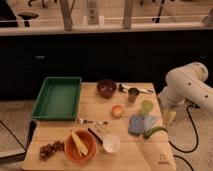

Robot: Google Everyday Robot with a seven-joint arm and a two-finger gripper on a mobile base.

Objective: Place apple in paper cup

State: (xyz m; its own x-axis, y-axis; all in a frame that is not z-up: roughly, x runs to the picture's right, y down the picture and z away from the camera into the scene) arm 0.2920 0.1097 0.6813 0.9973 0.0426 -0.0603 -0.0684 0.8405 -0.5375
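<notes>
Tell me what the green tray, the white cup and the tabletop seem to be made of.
Green tray: likely plastic, going by its uniform colour and moulded rim. White cup: probably paper, matte white with a thin wall. Tabletop: looks like light wood, pale tan and matte. The end effector hangs beside the table's right edge.

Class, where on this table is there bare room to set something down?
Front right corner, right of the paper cup and below the sponge; also a strip between tray and grapes. Crowded around the apple, from red bowl to sponge. Gripper hangs by the table's right edge.
</notes>
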